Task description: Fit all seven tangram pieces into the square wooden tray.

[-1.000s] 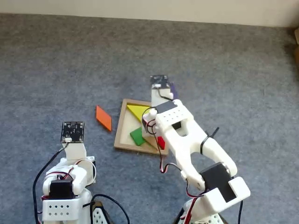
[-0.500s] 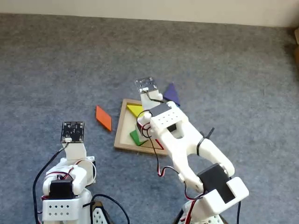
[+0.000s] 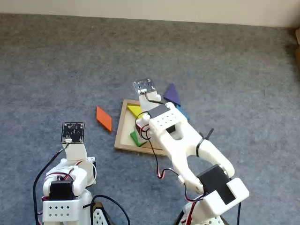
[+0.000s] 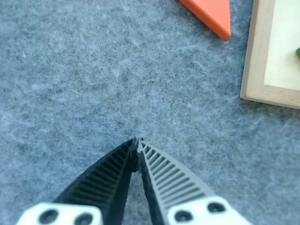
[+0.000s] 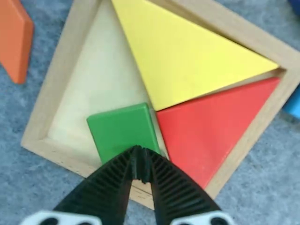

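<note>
grey carpet covers the worktop, with a pale wall along its far edge. two white arms stand at the near side, the left arm and the right arm.

one wooden tray lies mid-worktop and holds four pieces: a yellow triangle, a red triangle, a green square and a wood-coloured triangle.

three more pieces lie on the carpet. an orange piece is just beside the tray on the left arm's side. a purple triangle and a blue piece are by its far right corner.

the left jaws are together over bare carpet near the tray. the right jaws are together too, gripping nothing, tips over the near edge of the green square.
</note>
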